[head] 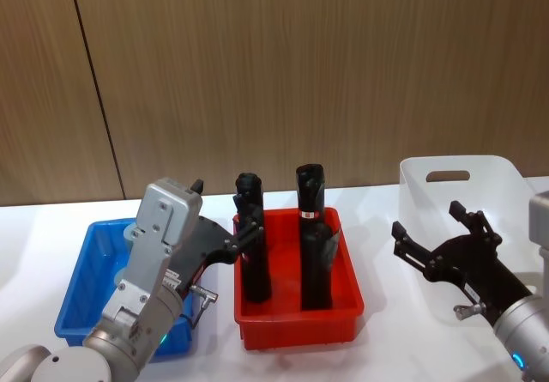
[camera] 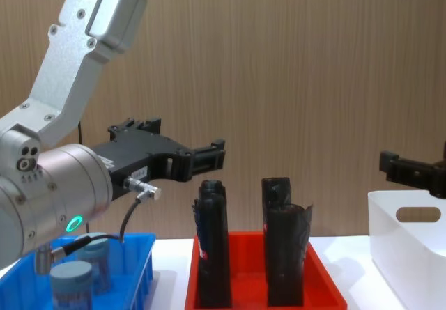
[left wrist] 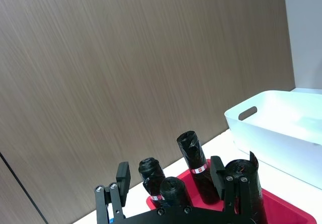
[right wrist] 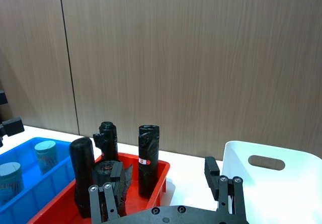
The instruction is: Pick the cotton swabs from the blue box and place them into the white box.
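Cotton swabs (right wrist: 46, 152) sit in left box (head: 84, 266), tray (head: 296, 320) centre, second box (head: 420, 186) right.

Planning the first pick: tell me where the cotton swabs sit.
Chest view: two clear plastic cotton swab jars stand in the bright blue plastic bin at the robot's left, beside the red plastic tray.

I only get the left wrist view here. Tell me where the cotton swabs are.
Observer: Two cotton swabs stand in the blue box, which sits to the left of the red tray.
Operator: Give me my left hand's position relative to that box.
Observer: The left hand, open, hangs above the blue box's right side, its fingers pointing toward the red tray.
Operator: Report the right hand.
Observer: The right hand is open and empty, hovering over the white box.
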